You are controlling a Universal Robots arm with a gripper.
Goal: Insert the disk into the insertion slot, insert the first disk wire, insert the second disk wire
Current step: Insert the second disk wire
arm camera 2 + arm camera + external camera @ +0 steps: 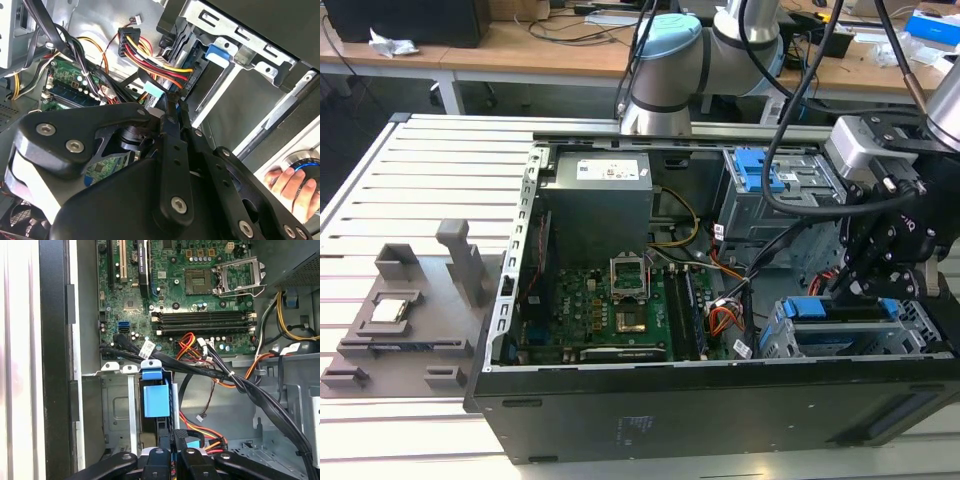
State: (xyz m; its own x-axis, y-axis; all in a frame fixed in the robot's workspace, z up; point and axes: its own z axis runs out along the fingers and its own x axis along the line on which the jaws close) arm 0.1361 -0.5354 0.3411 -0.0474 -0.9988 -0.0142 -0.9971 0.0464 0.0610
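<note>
The disk (835,308) stands in the insertion slot (785,340), the low grey cage at the case's front on the exterior view's right; its blue carrier (156,400) shows along the top. My gripper (855,292) hangs just above that cage. In both wrist views the fingers (192,462) are drawn nearly together. A disk wire connector (154,94) with a teal tab and red, yellow and orange leads sits at their tips, beside the disk's end (220,52). The same connector (192,442) shows just past the gripper (175,459). The gripper (175,104) looks shut on it.
The taller grey cage with the blue latch (752,170) stands behind. Black cable bundles (225,375) cross between the motherboard (610,310) and the cages. A second connector (127,42) hangs loose. A grey fixture (410,310) lies on the slatted table. A hand (287,182) rests on a blue-ringed knob.
</note>
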